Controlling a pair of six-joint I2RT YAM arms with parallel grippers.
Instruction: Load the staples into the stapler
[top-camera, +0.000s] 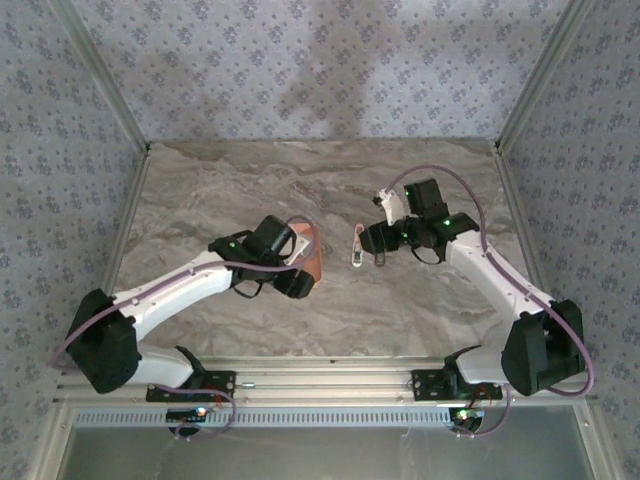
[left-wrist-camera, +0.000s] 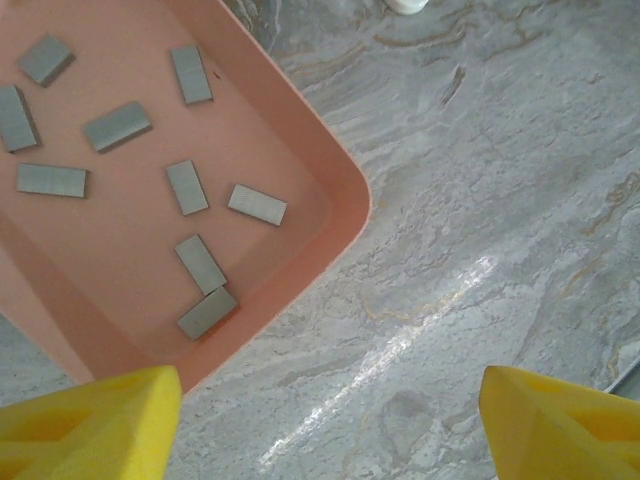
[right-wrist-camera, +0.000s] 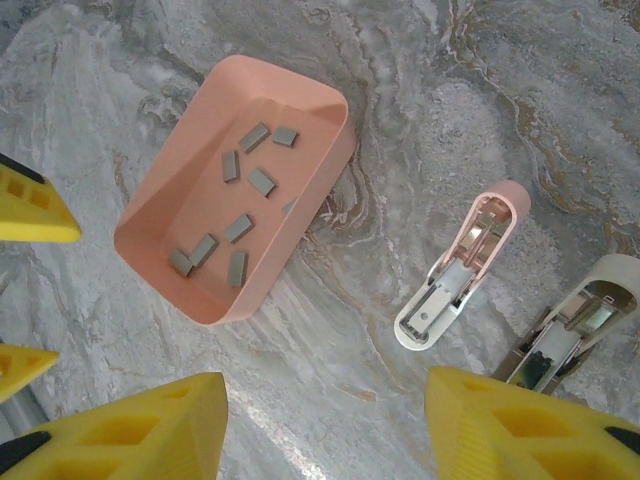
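Note:
Several grey staples (left-wrist-camera: 187, 187) lie loose in the salmon tray (left-wrist-camera: 330, 180), also seen in the right wrist view as staples (right-wrist-camera: 261, 181) in the tray (right-wrist-camera: 330, 110). The pink and white stapler (right-wrist-camera: 462, 270) lies opened on the marble to the right of the tray, its metal channel showing; from above the stapler (top-camera: 357, 248) sits between the two arms. My left gripper (left-wrist-camera: 330, 420) hangs open over bare marble beside the tray's corner, at the tray's near end (top-camera: 298, 272). My right gripper (right-wrist-camera: 325, 400) is open above the table, nothing between its fingers, just right of the stapler (top-camera: 372, 245).
A second white and metallic opened stapler-like piece (right-wrist-camera: 578, 322) lies just right of the pink one. The left gripper's yellow fingers (right-wrist-camera: 30, 205) show beside the tray. Patterned walls enclose the marble table (top-camera: 250, 180) on three sides.

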